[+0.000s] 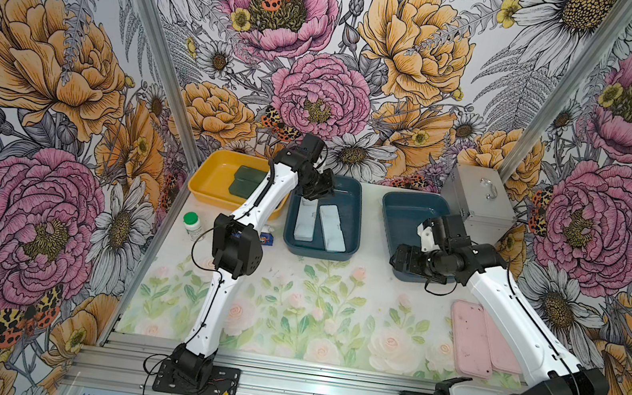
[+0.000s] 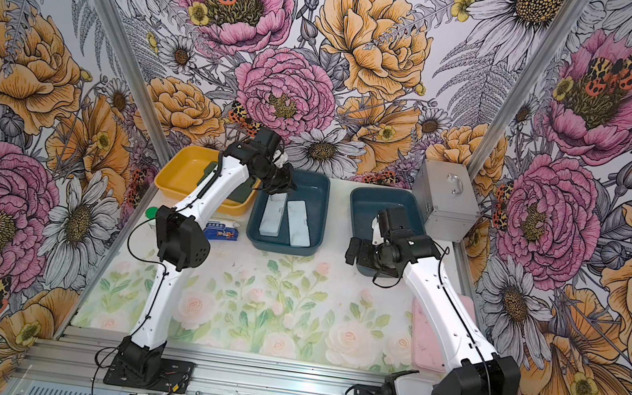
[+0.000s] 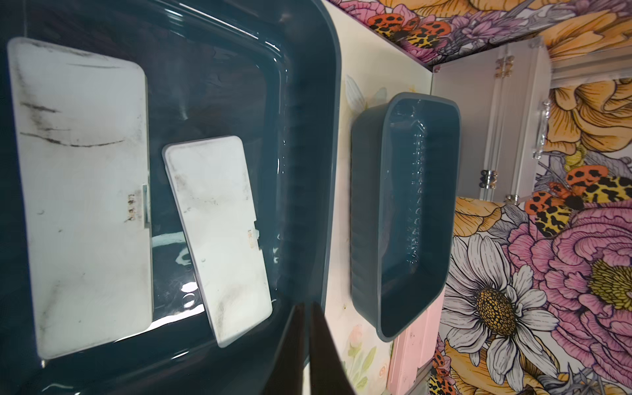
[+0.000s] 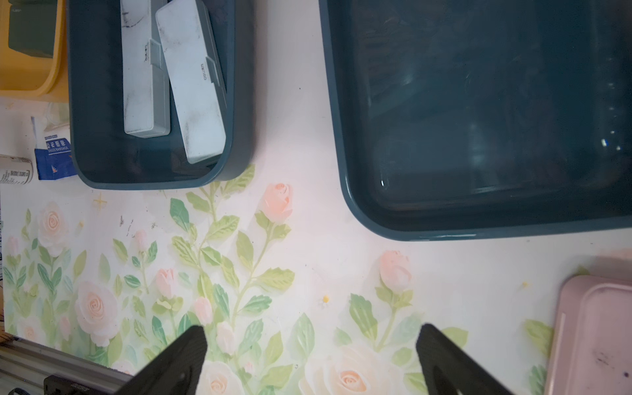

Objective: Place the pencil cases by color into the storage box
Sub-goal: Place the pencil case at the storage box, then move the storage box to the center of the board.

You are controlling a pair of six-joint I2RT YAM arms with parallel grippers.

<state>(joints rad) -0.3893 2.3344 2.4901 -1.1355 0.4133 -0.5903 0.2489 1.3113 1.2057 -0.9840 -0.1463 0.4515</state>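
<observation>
Your left end effector (image 3: 305, 309) is clenched on nothing, hanging over the middle teal bin (image 1: 354, 216), where both pale blue pencil cases (image 1: 304, 224) lie side by side. Your right end effector (image 4: 311, 337) is spread wide and empty above the near rim of the right teal bin (image 1: 392, 213). Both green cases (image 1: 244, 185) sit in the yellow bin (image 1: 207, 179) at the far left corner of the tabletop (image 1: 290, 308); both pink cases (image 1: 468, 337) lie flat by its near right corner.
</observation>
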